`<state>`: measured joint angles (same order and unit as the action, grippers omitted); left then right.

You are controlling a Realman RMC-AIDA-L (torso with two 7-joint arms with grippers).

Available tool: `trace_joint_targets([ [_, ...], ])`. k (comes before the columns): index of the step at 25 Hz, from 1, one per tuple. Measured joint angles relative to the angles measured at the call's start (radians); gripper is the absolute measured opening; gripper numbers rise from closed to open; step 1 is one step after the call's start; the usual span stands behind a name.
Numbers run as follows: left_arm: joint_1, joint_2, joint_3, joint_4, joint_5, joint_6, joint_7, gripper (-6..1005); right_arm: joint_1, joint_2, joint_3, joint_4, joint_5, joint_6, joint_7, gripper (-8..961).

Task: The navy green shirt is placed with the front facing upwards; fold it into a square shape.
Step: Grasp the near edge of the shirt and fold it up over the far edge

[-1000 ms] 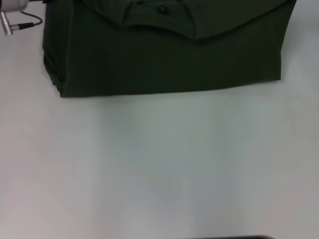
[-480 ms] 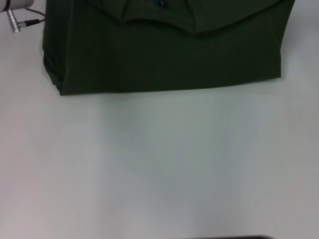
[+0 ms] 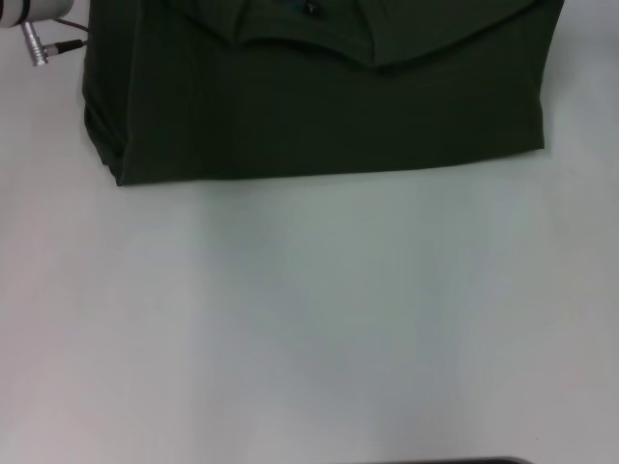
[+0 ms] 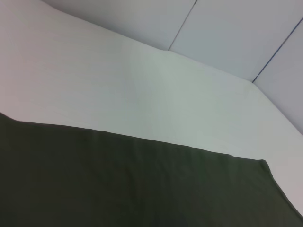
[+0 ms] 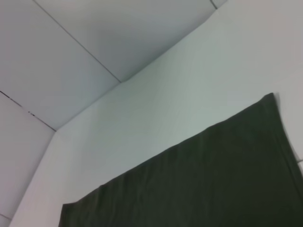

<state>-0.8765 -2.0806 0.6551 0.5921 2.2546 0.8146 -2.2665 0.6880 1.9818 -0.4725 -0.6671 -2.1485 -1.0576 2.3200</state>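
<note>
The navy green shirt [image 3: 319, 106] lies folded into a wide rectangle at the far side of the white table [image 3: 309, 319]. Its ribbed collar [image 3: 305, 41] faces up, and its near edge is straight. Folded layers stack up at its left edge [image 3: 102, 135]. In the left wrist view the shirt [image 4: 132, 189] shows as flat dark cloth with one corner. The right wrist view shows the shirt [image 5: 199, 179] with two corners. A silver part of my left arm [image 3: 34, 24], with a cable plug, pokes in at the top left beside the shirt. Neither gripper shows in any view.
Bare white tabletop stretches from the shirt's near edge toward me. A thin dark strip [image 3: 445, 461] sits at the near edge of the head view. Grey wall panels [image 4: 227, 33] rise behind the table.
The silver part of my left arm has moved slightly further into the head view from the top left corner. The shirt sits slightly higher in the head view.
</note>
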Motion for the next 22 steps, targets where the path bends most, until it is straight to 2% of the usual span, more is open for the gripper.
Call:
trace_joint_targets([
  [8, 0.009, -0.001, -0.010, -0.002, -0.001, -0.014, -0.008, 50, 0.014, -0.016, -0.055, 0.037, -0.001, 0.046, -0.005, 3],
  [13, 0.010, 0.004, -0.007, -0.007, -0.001, -0.010, -0.007, 94, 0.025, -0.021, -0.077, 0.044, -0.005, 0.063, 0.000, 175],
  [16, 0.010, 0.006, -0.002, -0.014, 0.001, -0.015, 0.000, 137, 0.029, -0.021, -0.081, 0.047, -0.005, 0.067, 0.001, 417],
  [17, 0.008, 0.006, -0.002, -0.015, 0.005, -0.018, 0.002, 152, 0.029, -0.021, -0.082, 0.048, -0.005, 0.067, 0.001, 421],
  [22, 0.004, 0.014, -0.002, -0.022, 0.011, -0.033, 0.000, 368, 0.030, -0.023, -0.083, 0.059, -0.005, 0.063, -0.001, 440],
])
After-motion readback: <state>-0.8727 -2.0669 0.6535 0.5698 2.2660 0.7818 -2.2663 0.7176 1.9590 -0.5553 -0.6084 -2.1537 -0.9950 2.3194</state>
